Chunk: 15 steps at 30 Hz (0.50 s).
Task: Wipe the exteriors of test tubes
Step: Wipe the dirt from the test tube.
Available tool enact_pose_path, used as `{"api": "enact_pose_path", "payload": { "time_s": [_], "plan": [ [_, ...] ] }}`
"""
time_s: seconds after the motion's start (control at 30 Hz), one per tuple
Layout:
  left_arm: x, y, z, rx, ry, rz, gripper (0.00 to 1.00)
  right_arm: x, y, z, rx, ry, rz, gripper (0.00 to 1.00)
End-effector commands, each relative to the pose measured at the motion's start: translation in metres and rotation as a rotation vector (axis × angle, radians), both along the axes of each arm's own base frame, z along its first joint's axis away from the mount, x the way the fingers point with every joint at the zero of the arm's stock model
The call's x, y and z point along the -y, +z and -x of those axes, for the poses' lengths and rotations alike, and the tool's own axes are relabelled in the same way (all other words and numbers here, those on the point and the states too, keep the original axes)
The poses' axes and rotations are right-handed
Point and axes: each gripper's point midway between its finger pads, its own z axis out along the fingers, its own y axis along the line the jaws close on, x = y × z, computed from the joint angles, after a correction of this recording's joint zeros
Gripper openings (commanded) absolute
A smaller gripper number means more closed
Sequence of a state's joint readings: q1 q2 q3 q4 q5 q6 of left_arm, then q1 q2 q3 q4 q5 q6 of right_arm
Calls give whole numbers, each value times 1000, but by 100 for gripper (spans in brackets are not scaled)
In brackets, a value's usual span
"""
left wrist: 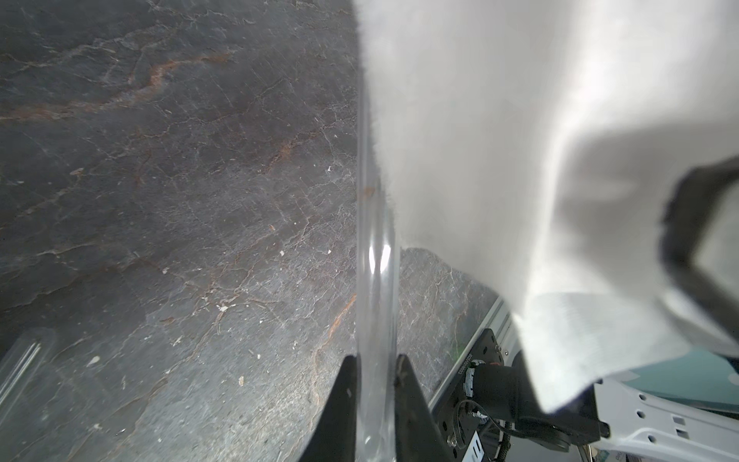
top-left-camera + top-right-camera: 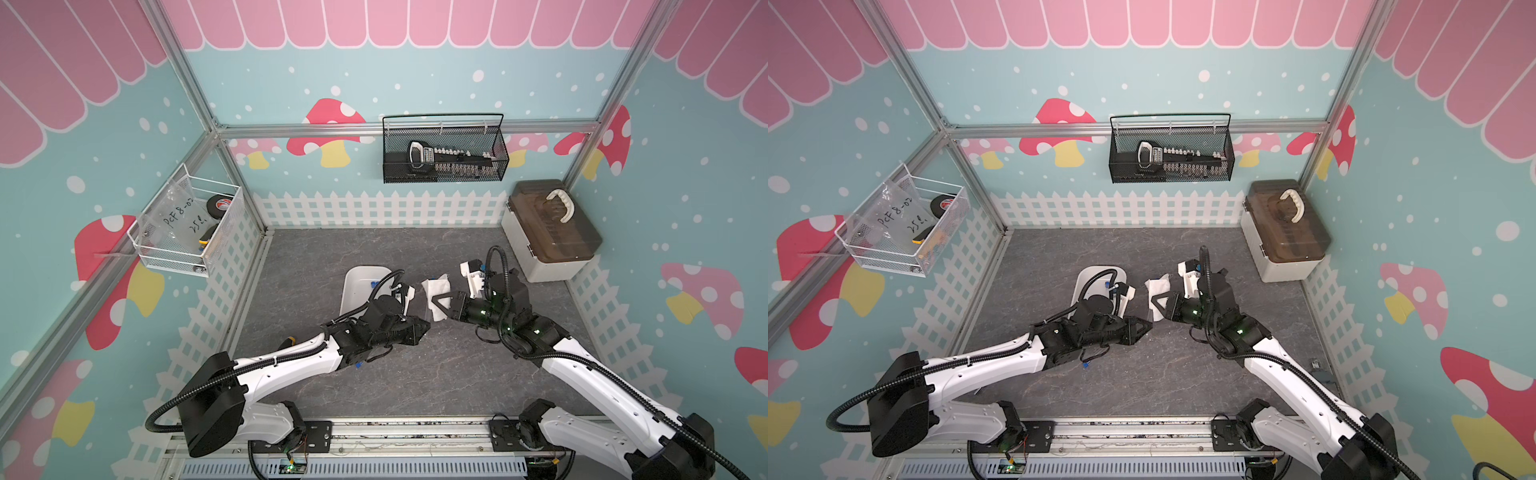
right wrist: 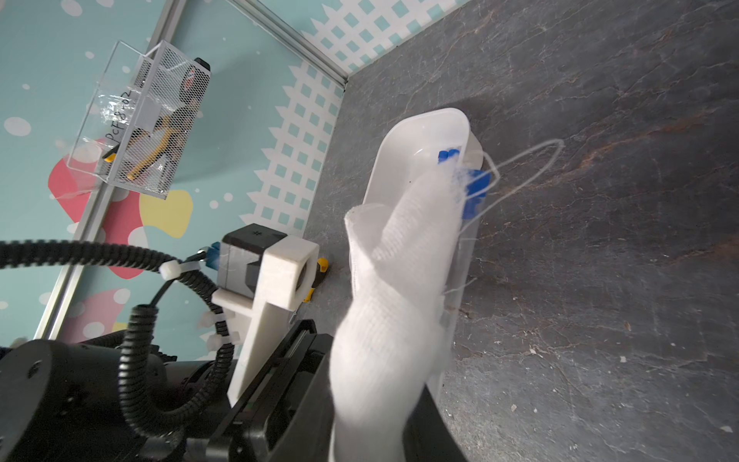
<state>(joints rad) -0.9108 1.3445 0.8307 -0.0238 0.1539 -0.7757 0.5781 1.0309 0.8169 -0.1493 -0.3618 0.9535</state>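
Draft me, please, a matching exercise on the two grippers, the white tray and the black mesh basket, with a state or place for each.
Things:
1. left gripper
2. right gripper
3. white tray
4. black mesh basket

States or places:
a. holds blue-capped tubes
b. hangs on the back wall
c. shut on a clear test tube
d. grips the white cloth

Pairs: 1-c, 2-d, 3-a, 4-b.

Four tubes (image 1: 376,280), one cloth (image 2: 436,289), one tray (image 2: 354,286)
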Motion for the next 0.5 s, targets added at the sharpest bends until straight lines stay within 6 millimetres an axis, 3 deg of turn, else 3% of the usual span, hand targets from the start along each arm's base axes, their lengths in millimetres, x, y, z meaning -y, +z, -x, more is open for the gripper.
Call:
{"api": "enact_pose_path", "payload": {
  "time_s": [0.0,0.2,0.47],
  "plan": [
    [-2,5,-3,6,19,24,15,-6,1,2,4,26,-10,24],
    [-7,7,-4,10,34,25,15,9,-24,7,-43,-27,56,26],
    [-10,11,-4,15,38,32,15,18,-36,9,-64,-56,108,26]
  ]
}}
